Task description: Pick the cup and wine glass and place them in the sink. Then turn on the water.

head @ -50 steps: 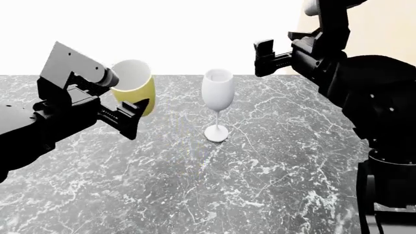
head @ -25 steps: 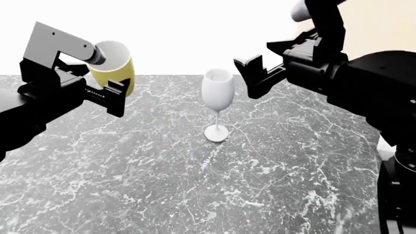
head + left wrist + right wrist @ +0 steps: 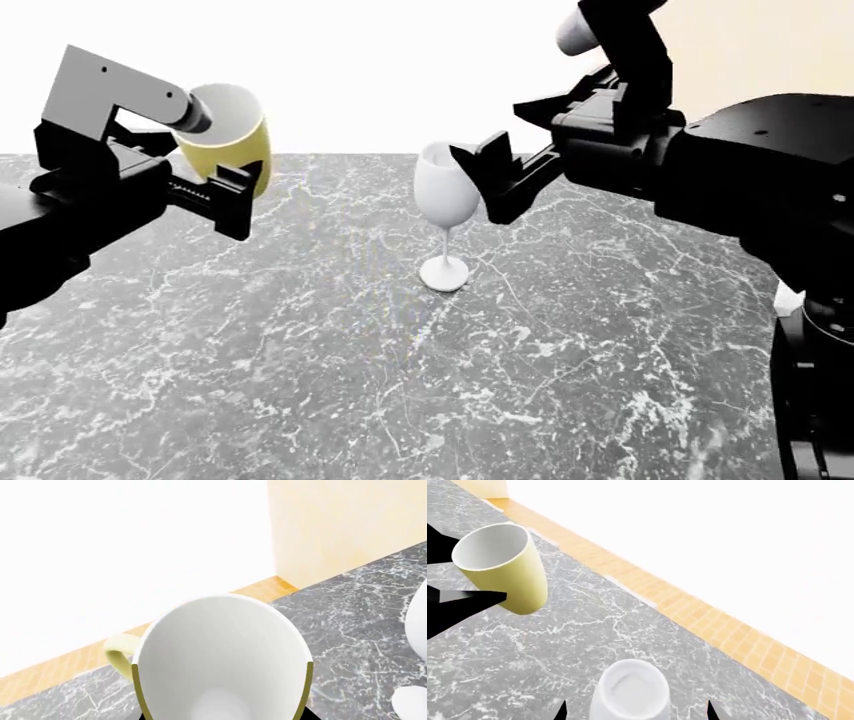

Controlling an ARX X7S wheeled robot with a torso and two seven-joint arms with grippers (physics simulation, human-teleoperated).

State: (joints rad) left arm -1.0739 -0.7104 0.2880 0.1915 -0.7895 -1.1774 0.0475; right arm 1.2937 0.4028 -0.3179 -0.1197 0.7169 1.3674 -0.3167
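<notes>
Bright, even simulated light; the far background is blown out white. Renders are sharp, unblurred, with hardly any shadows on the tabletop [image 3: 400, 380].

no readable text, labels, brands or numbers in any view; cup, wine glass, desk all unmarked

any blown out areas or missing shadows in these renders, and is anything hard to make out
Head view: the background above the counter is pure white, and the wine glass casts almost no shadow. Left wrist view: the cup fills the lower middle of the frame, its white inside nearly merging with the blank backdrop. Right wrist view: sharp, but the right gripper shows only as black fingertips at the frame edge.
</notes>
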